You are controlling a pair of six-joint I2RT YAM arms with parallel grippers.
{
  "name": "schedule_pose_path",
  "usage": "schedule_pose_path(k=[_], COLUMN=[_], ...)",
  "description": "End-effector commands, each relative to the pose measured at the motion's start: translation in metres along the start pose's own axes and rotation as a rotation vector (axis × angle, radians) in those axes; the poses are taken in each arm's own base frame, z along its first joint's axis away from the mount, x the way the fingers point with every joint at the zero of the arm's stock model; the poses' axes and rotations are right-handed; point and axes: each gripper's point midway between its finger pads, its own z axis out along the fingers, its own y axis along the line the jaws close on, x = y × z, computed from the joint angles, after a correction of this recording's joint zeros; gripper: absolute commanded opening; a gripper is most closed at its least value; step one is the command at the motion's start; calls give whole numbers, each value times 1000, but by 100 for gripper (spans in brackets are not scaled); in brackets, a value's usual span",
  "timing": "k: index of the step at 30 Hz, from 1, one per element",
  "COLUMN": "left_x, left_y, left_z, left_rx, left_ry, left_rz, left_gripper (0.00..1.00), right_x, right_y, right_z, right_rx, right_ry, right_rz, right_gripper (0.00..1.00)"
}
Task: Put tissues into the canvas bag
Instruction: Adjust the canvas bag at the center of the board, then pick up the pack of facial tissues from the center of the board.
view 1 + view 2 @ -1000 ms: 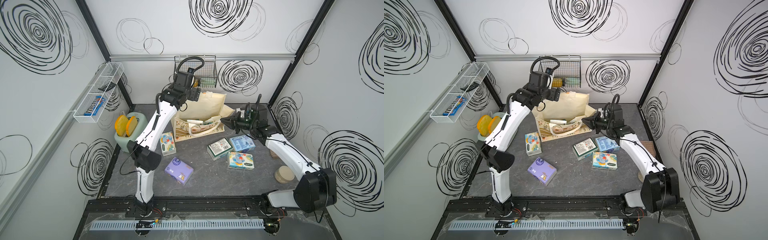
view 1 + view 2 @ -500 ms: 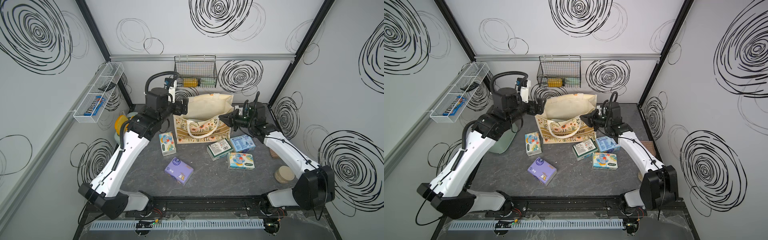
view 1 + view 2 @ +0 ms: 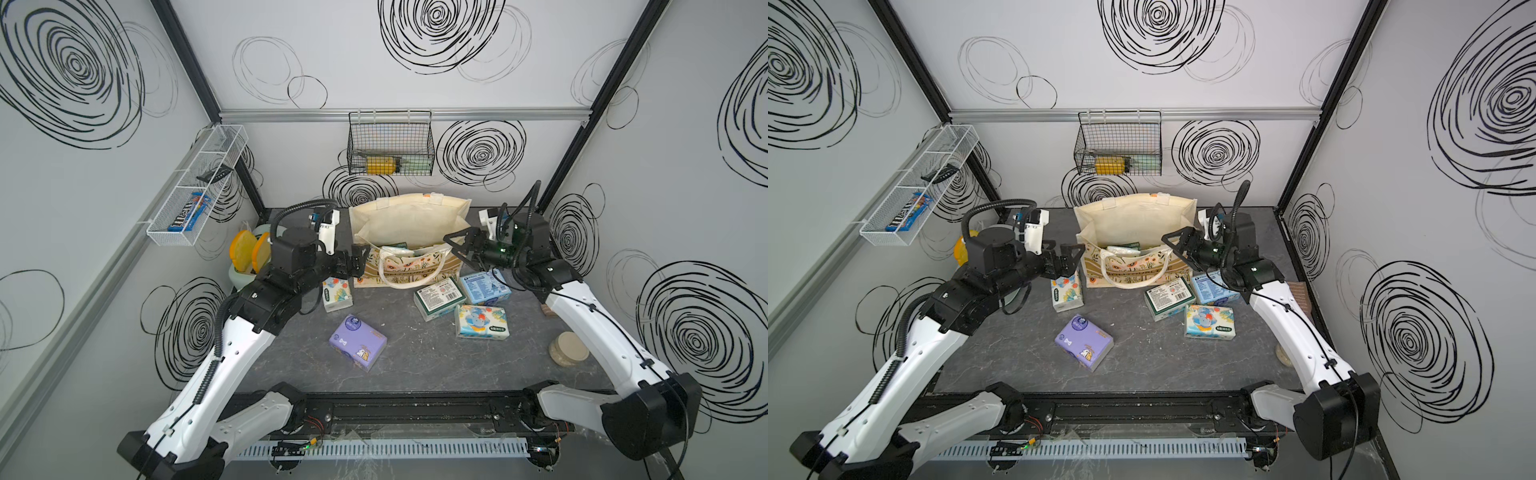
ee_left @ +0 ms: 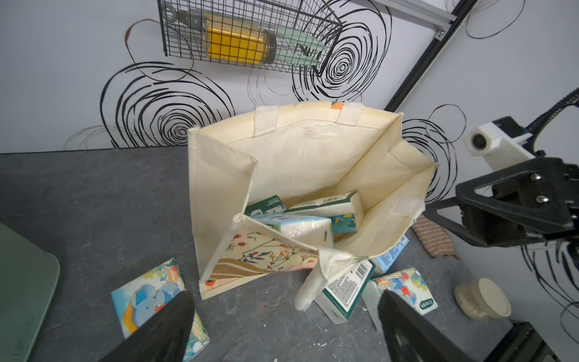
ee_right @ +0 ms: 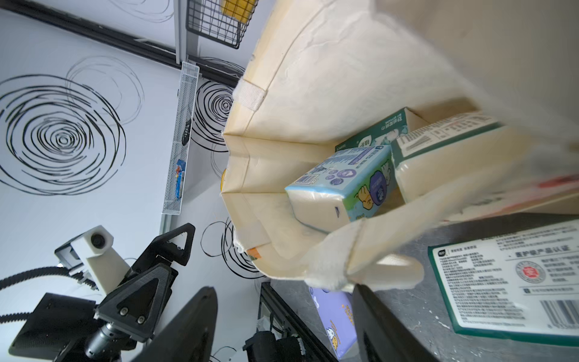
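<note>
The cream canvas bag (image 3: 409,226) (image 3: 1133,222) stands upright at the back with its mouth open. Inside lie a light blue and two green-white tissues packs (image 4: 313,221) (image 5: 344,185). On the table lie a purple pack (image 3: 357,341), an elephant-print pack (image 3: 337,293) by the bag's left corner, and a green-white pack (image 3: 439,296), a light blue pack (image 3: 486,286) and another elephant-print pack (image 3: 482,321) to the right. My left gripper (image 3: 359,259) (image 4: 285,301) hovers open beside the bag's left side. My right gripper (image 3: 457,249) (image 5: 285,291) is open at the bag's right edge, holding nothing.
A black wire basket (image 3: 390,145) hangs on the back wall above the bag. A white wire shelf (image 3: 195,191) is fixed to the left wall. A green toaster (image 3: 245,266) stands at the back left. A round wooden lid (image 3: 568,348) and a striped cloth (image 4: 434,238) lie at the right.
The left arm swung down from above the bag to its left side. The slumped bag now stands upright. The right gripper went from shut to open beside the bag's right edge.
</note>
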Motion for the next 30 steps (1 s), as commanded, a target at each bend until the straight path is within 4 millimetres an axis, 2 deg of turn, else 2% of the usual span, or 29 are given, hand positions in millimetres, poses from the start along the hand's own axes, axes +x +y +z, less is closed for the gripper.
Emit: schedule_pose_path(k=[1,5,8,11,12,13,14,16,19,21,24,27,30], left_x=[4,14,20,32,43,56,71,114,172,191,204,223,247], left_y=[-13,-16,-19,-18,-15,-12,-8,3,12,22,31,32,40], left_z=[-7,-14,-23,-33,-34,-35,-34,-31,-37,-45,-54,-47,-37], left_rx=[98,128,148,158,150,145,138,81,63,46,46,62,25], left_ry=[-13,1,2,21,43,72,110,215,317,285,229,265,309], left_rz=[-82,-129,-151,-192,-224,-276,-328,-452,-603,-674,-763,-818,-834], left_gripper=[96,96,96,96,96,96,96,96,96,96,99,99,99], right_x=[20,29,39,77,98,121,141,185,229,243,256,263,260], right_y=[-9,-11,-2,37,46,45,42,19,-14,-26,-41,-59,-78], right_z=[-11,-18,-22,-23,-20,-15,-10,4,25,39,60,82,106], right_rx=[44,39,23,-126,-139,-113,-83,-8,4,-37,-64,-31,27], right_ry=[19,8,23,145,201,263,316,440,557,578,612,652,686], right_rz=[-97,-102,-149,-350,-438,-511,-573,-660,-676,-643,-616,-619,-673], right_gripper=[73,73,71,70,70,71,72,79,82,82,81,82,93])
